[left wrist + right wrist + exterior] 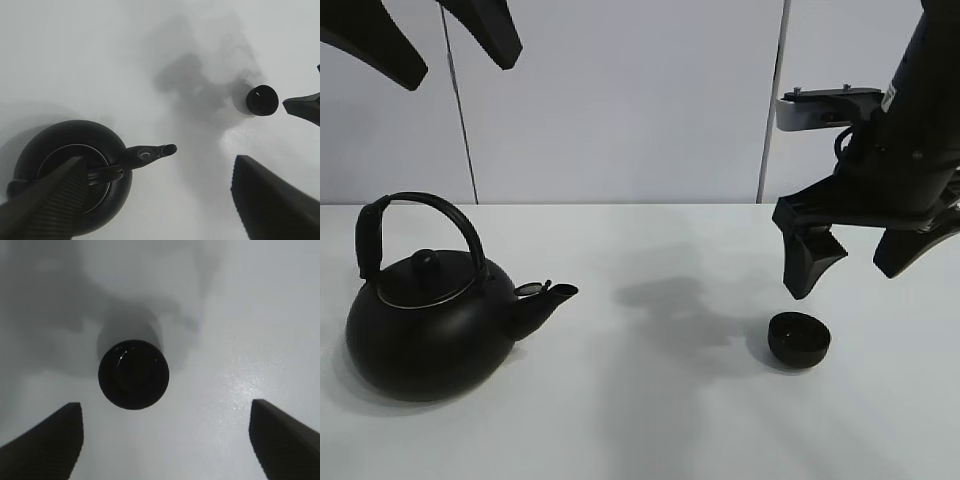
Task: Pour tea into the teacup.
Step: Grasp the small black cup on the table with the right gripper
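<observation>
Two grippers, both spread wide and empty. My right gripper [850, 272] hangs just above the teacup [799, 339], which stands toward the right edge of the desk [650, 420]; the kettle [430, 325] sits toward the left edge, spout pointing at the teacup, beneath my high left gripper [460, 62].

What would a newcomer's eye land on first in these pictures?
The big round black kettle with its arched handle dominates the left of the white table, its spout pointing right. Across from it on the right sits the tiny black teacup, with the right gripper hovering open above it.
</observation>
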`<state>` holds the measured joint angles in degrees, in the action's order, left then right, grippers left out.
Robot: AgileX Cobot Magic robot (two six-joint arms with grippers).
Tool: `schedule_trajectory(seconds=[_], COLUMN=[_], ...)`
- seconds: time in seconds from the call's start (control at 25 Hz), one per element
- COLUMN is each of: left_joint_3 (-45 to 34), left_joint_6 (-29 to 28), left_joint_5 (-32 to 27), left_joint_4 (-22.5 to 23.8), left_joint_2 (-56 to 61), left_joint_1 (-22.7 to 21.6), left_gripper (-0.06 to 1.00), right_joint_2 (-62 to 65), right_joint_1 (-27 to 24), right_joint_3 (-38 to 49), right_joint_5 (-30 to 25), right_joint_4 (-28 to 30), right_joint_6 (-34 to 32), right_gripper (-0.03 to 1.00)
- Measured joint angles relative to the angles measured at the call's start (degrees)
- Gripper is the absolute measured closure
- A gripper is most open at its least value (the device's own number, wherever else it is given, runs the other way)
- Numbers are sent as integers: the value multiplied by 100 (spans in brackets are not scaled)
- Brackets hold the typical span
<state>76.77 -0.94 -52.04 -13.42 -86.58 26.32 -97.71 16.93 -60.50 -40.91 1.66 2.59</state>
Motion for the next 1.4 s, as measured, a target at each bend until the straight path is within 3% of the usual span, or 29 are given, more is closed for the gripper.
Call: schedule_trajectory(seconds=[0.2,0.4,0.88,1.2,1.4], left_joint_3=[0,0,0,0,0], left_joint_6=[0,0,0,0,-5], left_joint_5=[0,0,0,0,0], left_joint_4=[0,0,0,0,0], left_joint_2=[0,0,0,0,0], left_joint_1=[0,0,0,0,0], left_gripper=[37,37,37,37,37], right_joint_2=[-399,-810,-1126,-1126,-1126], right_joint_1=[72,488,563,563,563], right_joint_3=[7,7,7,7,7], right_joint_5=[173,493,658,712,724], right_joint_4=[20,25,435,707,729], right_joint_6=[26,18,-677,-1035,-1099], right_gripper=[35,35,35,55,56])
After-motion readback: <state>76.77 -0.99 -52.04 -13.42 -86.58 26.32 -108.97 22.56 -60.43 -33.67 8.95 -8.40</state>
